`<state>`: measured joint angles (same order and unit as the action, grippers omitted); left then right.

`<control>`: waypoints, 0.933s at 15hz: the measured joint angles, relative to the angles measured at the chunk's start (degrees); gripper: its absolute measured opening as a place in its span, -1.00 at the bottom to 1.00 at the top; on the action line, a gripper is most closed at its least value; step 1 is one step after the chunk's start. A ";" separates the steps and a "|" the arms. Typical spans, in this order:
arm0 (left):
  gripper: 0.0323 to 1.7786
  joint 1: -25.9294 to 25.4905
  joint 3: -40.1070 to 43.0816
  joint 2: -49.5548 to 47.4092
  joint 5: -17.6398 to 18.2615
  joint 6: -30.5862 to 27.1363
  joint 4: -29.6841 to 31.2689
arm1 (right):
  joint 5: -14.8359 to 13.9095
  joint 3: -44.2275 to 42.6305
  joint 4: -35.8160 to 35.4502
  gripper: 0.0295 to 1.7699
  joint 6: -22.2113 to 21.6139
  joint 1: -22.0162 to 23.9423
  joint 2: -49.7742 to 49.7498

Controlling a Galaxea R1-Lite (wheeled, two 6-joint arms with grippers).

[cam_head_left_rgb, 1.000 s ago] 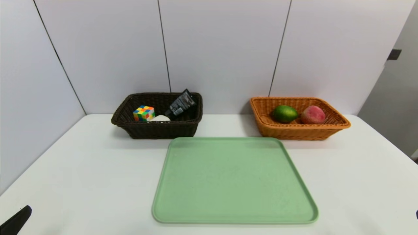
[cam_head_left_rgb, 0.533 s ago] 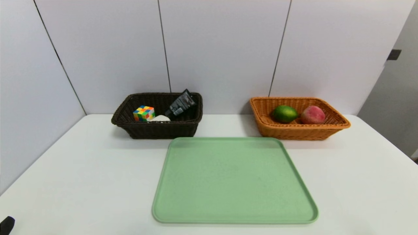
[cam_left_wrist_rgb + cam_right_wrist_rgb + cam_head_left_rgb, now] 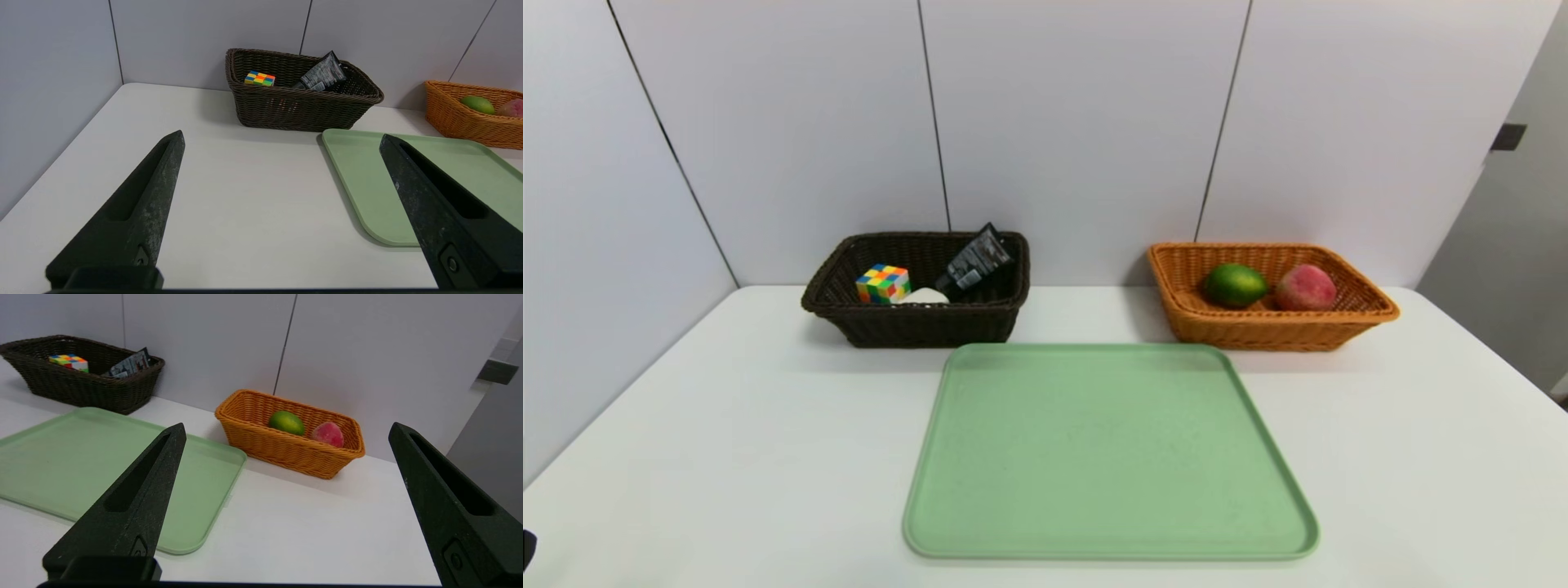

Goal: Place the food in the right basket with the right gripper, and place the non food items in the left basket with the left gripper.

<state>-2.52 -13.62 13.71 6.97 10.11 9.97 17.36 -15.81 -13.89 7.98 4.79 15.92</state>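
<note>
And here's the table: the flat pale-green plastic tray [image 3: 1109, 451] sits bare in the lower centre of the head view, nothing left on it. Upper left, the dark brown wicker basket [image 3: 916, 320] holds the multicoloured puzzle cube [image 3: 882, 283], a black squeeze tube [image 3: 974, 261] leaning on the far rim, and a small white item [image 3: 923, 296] too hidden to name. Upper right, the orange wicker basket [image 3: 1262, 325] carries the round green lime [image 3: 1235, 285] and the pinkish-red peach [image 3: 1305, 287], side by side.

The left gripper [image 3: 282, 139] hangs well above the white table [image 3: 727, 441] with its jaws spread wide, holding nothing. The right gripper [image 3: 286, 430], same story: wide apart, empty, facing the orange basket.

By my reckoning the sorting looks done. Handling-wise, the cube is light and rigid, best taken across flat faces; the tube is soft, so pinch mid-body; the fruit is round, smooth and bruisable, so grip across the widest part.
</note>
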 joint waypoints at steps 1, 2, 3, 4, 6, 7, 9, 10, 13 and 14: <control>0.90 0.02 -0.07 0.00 0.00 0.00 0.06 | 0.30 -1.52 2.45 0.93 -0.16 -1.05 -0.18; 0.90 0.02 -0.13 0.01 0.00 -0.02 0.05 | 0.33 -3.34 5.35 0.93 -0.18 -2.38 -0.44; 0.90 0.02 -0.13 0.01 -0.01 -0.02 -0.06 | 0.35 -4.45 7.98 0.93 -0.13 -3.30 -0.74; 0.90 0.02 -0.16 0.00 0.00 0.09 -0.09 | 0.33 -4.97 9.59 0.93 -0.11 -3.83 -1.27; 0.90 0.02 -0.16 0.01 -0.04 0.12 0.02 | 0.13 -4.30 10.01 0.93 -0.09 -4.19 -3.02; 0.90 0.05 -0.10 0.00 -0.06 0.15 0.05 | 0.09 -3.29 10.08 0.93 -0.07 -4.28 -4.35; 0.90 0.07 0.00 -0.02 -0.06 0.23 0.41 | -0.05 -1.02 10.30 0.93 -0.05 -4.35 -7.57; 0.90 0.07 0.26 -0.22 -0.06 0.23 0.69 | -0.05 0.07 10.34 0.93 -0.05 -4.35 -9.34; 0.90 0.62 1.00 -1.93 -0.20 0.17 0.77 | -0.05 2.54 10.09 0.93 0.00 -4.35 -13.60; 0.90 0.96 1.28 -3.17 -0.22 0.17 0.61 | -0.05 3.00 9.90 0.93 0.02 -4.35 -14.38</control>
<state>-1.56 -12.34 10.54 6.75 10.28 10.58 17.31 -12.81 -3.99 8.01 0.44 1.54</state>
